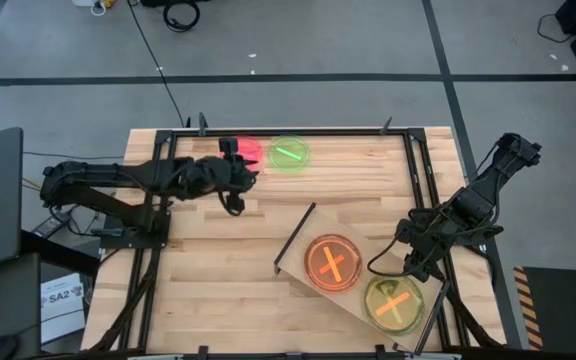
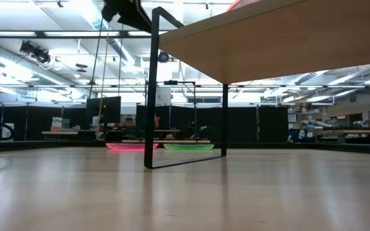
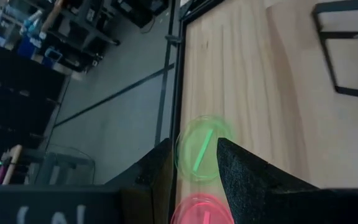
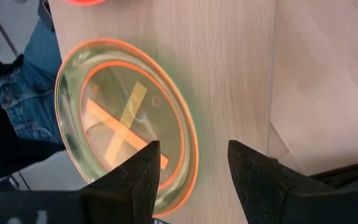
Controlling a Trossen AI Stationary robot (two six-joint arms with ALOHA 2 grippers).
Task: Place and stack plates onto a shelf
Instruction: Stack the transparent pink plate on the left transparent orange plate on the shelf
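Observation:
The shelf [image 1: 368, 250] stands slantwise at the table's near right, on thin black legs [image 2: 151, 96]. Two piles of plates lie flat on it: an orange one [image 1: 333, 263] and a green-and-orange one [image 1: 395, 303], each showing two crossed streaks. A pink plate [image 1: 252, 149] and a green plate [image 1: 290, 153] lie flat on the tabletop at the far edge. My left gripper [image 3: 194, 146] hovers open beside the pink plate [image 3: 202, 211], with the green plate [image 3: 199, 149] beyond it. My right gripper [image 4: 191, 149] hangs open above the green-and-orange pile [image 4: 126, 124], holding nothing.
A black metal frame [image 1: 418, 160] runs around the plank tabletop's edges. Bare planks [image 1: 218, 270] lie between the far plates and the shelf. A person's jeans-clad leg [image 4: 17, 106] shows beyond the table's near right edge.

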